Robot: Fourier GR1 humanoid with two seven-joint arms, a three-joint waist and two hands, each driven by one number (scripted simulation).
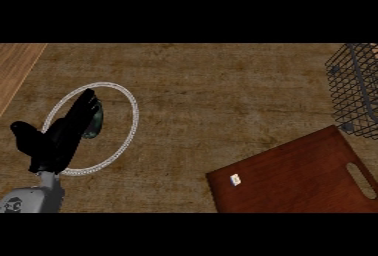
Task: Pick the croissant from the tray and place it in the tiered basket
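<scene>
Currently, left hand (63, 135), fingers straight, nothing held, is shown over a plate (131, 107); croissant unseen, so the tray (295, 175) is best searched first.

A single head view looks steeply down on the bench (221, 100) from above. The left forearm enters from the lower edge, the tray (295, 180) lies low right, the basket (358, 85) at the right edge.
</scene>
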